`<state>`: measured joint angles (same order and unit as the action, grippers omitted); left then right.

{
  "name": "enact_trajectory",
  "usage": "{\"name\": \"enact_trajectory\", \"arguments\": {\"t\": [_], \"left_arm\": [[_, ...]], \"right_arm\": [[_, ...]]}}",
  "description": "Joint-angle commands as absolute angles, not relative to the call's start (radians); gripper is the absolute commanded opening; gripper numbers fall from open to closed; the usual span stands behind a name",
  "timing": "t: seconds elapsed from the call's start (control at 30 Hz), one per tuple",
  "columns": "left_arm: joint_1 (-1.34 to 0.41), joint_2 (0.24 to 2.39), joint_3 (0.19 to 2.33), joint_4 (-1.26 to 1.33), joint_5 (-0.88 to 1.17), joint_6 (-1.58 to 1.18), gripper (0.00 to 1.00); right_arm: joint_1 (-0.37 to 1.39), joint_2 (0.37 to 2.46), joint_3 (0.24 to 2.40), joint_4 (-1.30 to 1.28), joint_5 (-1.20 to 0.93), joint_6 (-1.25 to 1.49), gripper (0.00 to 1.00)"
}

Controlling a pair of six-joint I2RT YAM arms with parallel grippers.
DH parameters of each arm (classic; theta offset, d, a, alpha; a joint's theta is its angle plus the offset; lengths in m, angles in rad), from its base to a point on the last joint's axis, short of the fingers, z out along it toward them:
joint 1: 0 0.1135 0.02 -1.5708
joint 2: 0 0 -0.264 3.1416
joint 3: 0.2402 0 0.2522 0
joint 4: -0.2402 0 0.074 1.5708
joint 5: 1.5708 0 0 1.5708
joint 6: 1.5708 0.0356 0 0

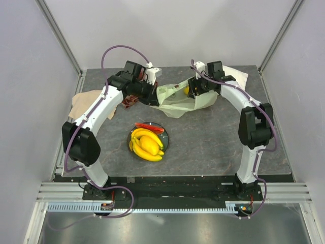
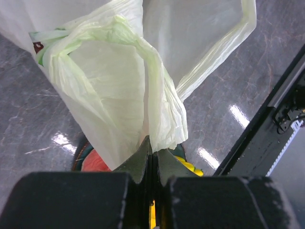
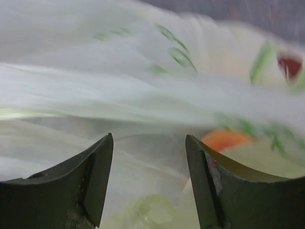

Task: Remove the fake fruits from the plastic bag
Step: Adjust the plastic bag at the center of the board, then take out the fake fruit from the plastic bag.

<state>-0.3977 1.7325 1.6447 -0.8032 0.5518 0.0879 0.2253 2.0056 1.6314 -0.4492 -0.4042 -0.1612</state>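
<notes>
The pale yellow-green plastic bag (image 1: 179,100) lies crumpled at the back middle of the table. My left gripper (image 1: 154,97) is shut on the bag's edge; in the left wrist view the film (image 2: 109,86) hangs bunched from my closed jaws (image 2: 153,149). My right gripper (image 1: 195,87) is at the bag's right side, over a yellow fruit (image 1: 186,90) inside the mouth. Its jaws (image 3: 148,143) stand open, with nothing gripped, over blurred film (image 3: 143,95) and an orange fruit (image 3: 223,139). A banana bunch (image 1: 144,151), a yellow oblong fruit (image 1: 149,144) and a red watermelon slice (image 1: 150,127) lie on a dark plate (image 1: 167,137).
A white towel (image 1: 236,76) lies behind the right arm. A beige cloth (image 1: 80,104) sits at the left edge, and a dark red cloth (image 1: 128,101) shows under the left arm. White walls and metal rails (image 1: 61,40) enclose the table.
</notes>
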Motion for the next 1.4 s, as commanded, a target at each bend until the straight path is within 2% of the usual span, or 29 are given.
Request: {"name": "enact_trajectory", "arguments": {"t": [0.0, 0.17, 0.4, 0.6, 0.8, 0.97, 1.1, 1.27, 1.33, 1.37], "left_arm": [[-0.446, 1.704, 1.683, -0.822, 0.563, 0.104, 0.02], [-0.465, 1.717, 1.666, -0.790, 0.509, 0.077, 0.02], [-0.463, 1.710, 1.667, -0.778, 0.488, 0.083, 0.02], [-0.463, 1.710, 1.646, -0.776, 0.515, 0.117, 0.02], [-0.463, 1.738, 1.681, -0.776, 0.512, 0.141, 0.02], [-0.465, 1.741, 1.690, -0.781, 0.525, 0.149, 0.02], [-0.463, 1.730, 1.681, -0.792, 0.519, 0.164, 0.02], [-0.460, 1.729, 1.664, -0.795, 0.505, 0.169, 0.02], [-0.462, 1.732, 1.666, -0.795, 0.505, 0.164, 0.02], [-0.460, 1.733, 1.667, -0.795, 0.505, 0.161, 0.02]], "right_arm": [[0.298, 1.905, 1.617, -0.391, -0.549, -0.570, 0.70], [0.308, 2.002, 1.655, -0.457, -0.512, -0.846, 0.62], [0.304, 2.095, 1.721, -0.456, -0.450, -1.023, 0.63], [0.299, 2.170, 1.792, -0.440, -0.436, -1.072, 0.67], [0.298, 2.216, 1.793, -0.396, -0.405, -1.147, 0.76], [0.270, 2.379, 1.955, -0.394, -0.362, -1.046, 0.78], [0.242, 2.493, 2.170, -0.454, -0.344, -0.997, 0.78], [0.239, 2.502, 2.181, -0.541, -0.338, -1.025, 0.80], [0.239, 2.497, 2.161, -0.558, -0.328, -1.035, 0.74], [0.239, 2.494, 2.154, -0.571, -0.321, -1.038, 0.68]]}}
